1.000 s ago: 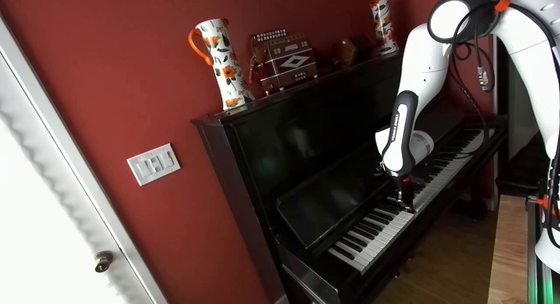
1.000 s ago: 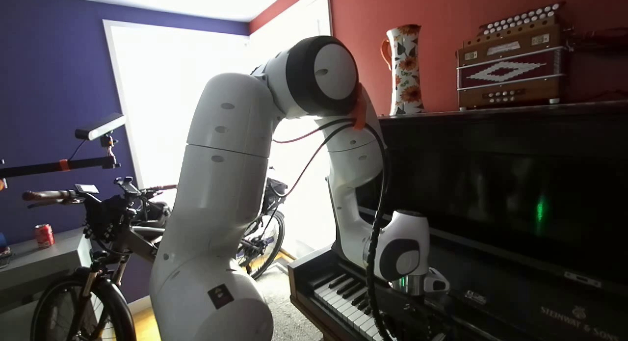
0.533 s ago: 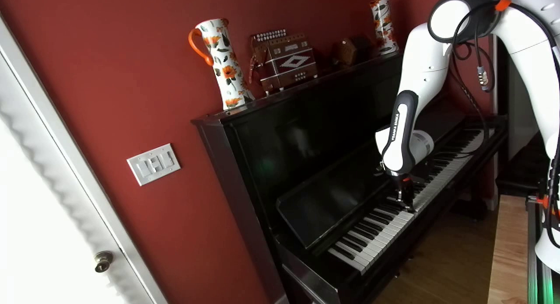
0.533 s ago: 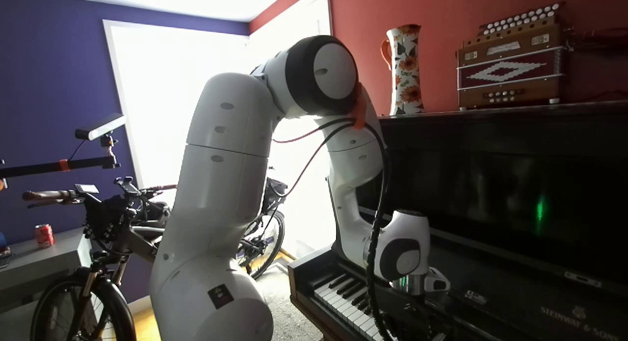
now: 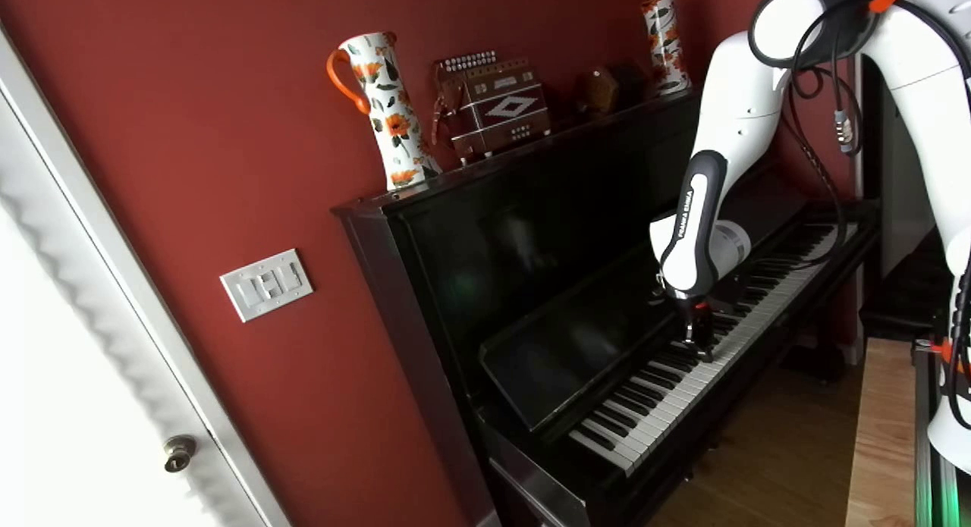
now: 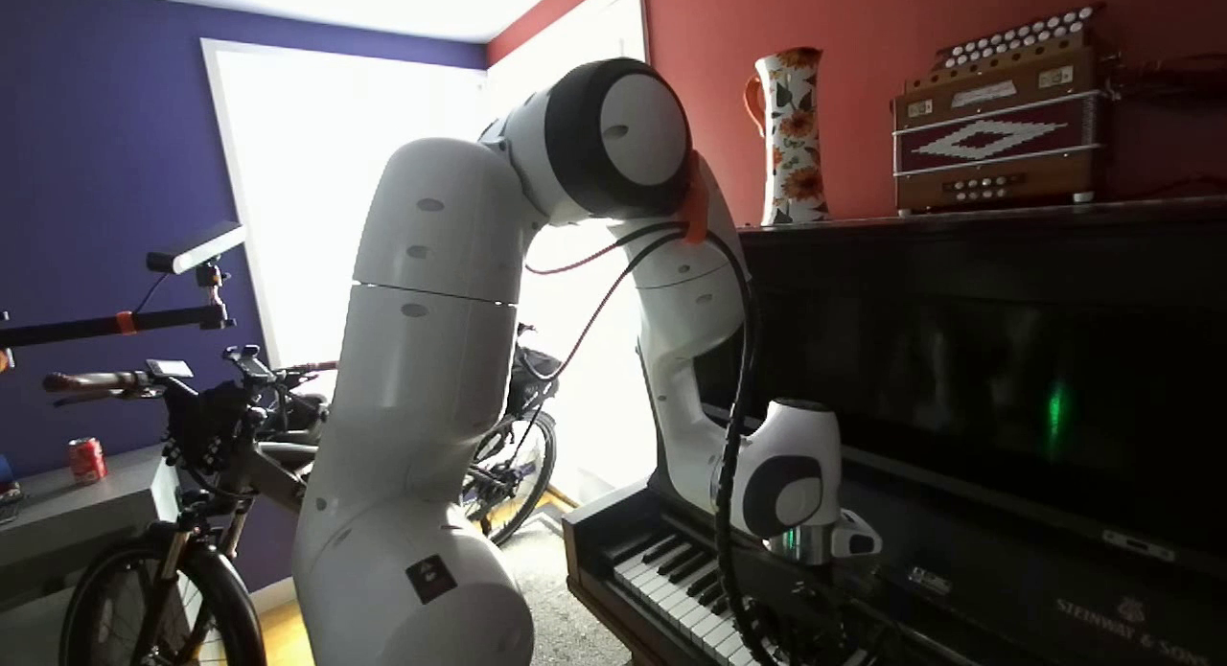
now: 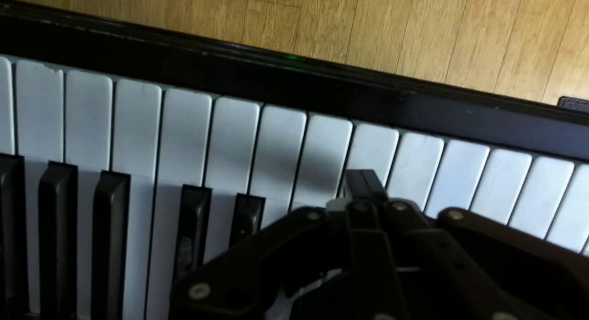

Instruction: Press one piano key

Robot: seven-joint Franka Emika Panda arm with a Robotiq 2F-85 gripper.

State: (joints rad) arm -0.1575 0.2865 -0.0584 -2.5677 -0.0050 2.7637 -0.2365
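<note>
Fingers (image 7: pixel 355 187) of the gripper (image 7: pixel 365 184) stand pressed together side by side, a thin seam between them, as we see in the wrist view. Their tips show over one white key (image 7: pixel 373 147), a little way in from its front end; whether they touch it, or whether it is down at all, we cannot tell. More white keys (image 7: pixel 186 131) run on to both sides of it, their front ends in a row, and black keys (image 7: pixel 110 218) show toward the left of that view.

Past the front ends we meet the dark key rail (image 7: pixel 276 73), a straight edge, and beyond it the wooden floor (image 7: pixel 391 30) gives us open room. In an exterior view the sloping music desk (image 5: pixel 561 352) of the piano (image 5: pixel 470 216) bounds the keys at the back. The arm (image 5: pixel 686 239) comes down over the keys, and a wooden tabletop (image 5: pixel 884 436) stands apart from the piano with floor between.

As for containers, a tall flowered pitcher (image 5: pixel 394 110) stands near one end of the piano's top in both exterior views, an accordion (image 5: pixel 504 106) just beside it. A second flowered vessel (image 5: pixel 666 45) stands farther along, past a small brown object (image 5: pixel 601 91) we cannot make out. The insides of both vessels are hidden from us. In an exterior view a red can (image 6: pixel 87 461) stands on a grey shelf (image 6: pixel 129 479) near a bicycle (image 6: pixel 273 474); what it holds we cannot tell.
</note>
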